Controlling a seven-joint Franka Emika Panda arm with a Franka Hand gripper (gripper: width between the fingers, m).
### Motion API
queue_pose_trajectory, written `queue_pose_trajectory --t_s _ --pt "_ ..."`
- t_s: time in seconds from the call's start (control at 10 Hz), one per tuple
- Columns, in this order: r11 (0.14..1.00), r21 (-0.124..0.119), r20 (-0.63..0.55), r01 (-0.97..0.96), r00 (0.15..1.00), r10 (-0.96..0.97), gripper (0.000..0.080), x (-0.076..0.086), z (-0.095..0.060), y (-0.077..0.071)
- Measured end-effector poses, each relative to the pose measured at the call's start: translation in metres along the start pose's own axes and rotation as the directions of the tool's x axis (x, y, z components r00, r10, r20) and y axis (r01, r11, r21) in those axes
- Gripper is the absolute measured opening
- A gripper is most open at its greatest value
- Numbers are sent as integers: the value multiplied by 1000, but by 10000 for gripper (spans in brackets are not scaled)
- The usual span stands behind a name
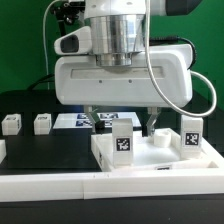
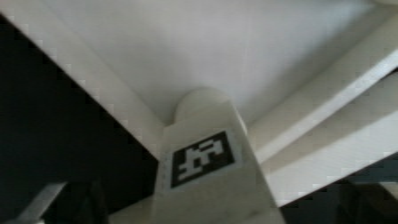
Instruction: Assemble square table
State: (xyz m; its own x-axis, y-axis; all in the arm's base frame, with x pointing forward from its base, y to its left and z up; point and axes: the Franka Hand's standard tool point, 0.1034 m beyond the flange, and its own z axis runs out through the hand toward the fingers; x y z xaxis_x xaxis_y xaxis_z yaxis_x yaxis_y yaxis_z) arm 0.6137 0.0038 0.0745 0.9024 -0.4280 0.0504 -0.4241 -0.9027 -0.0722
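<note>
Gripper (image 1: 123, 124) hung at centre of the exterior view, jaws spread wide, pinching nothing. One upright leg post (image 1: 122, 141) stood right under it between the fingers, with a gap on each side, at the left end of the square slab (image 1: 150, 165) in the lower right of the frame. Second post (image 1: 190, 134) stood at the slab's right end. Two loose posts (image 1: 12, 123) (image 1: 42, 123) sat mid-left on the black worktop (image 1: 40, 152), marker board (image 1: 75, 121) beside them. In the wrist view the tagged leg post (image 2: 210, 160) filled the middle, close up.
</note>
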Motion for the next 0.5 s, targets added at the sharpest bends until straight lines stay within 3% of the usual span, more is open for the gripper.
queue_pose_trajectory --t_s 0.5 --pt "962 -12 -20 273 962 -273 648 1 1 -1"
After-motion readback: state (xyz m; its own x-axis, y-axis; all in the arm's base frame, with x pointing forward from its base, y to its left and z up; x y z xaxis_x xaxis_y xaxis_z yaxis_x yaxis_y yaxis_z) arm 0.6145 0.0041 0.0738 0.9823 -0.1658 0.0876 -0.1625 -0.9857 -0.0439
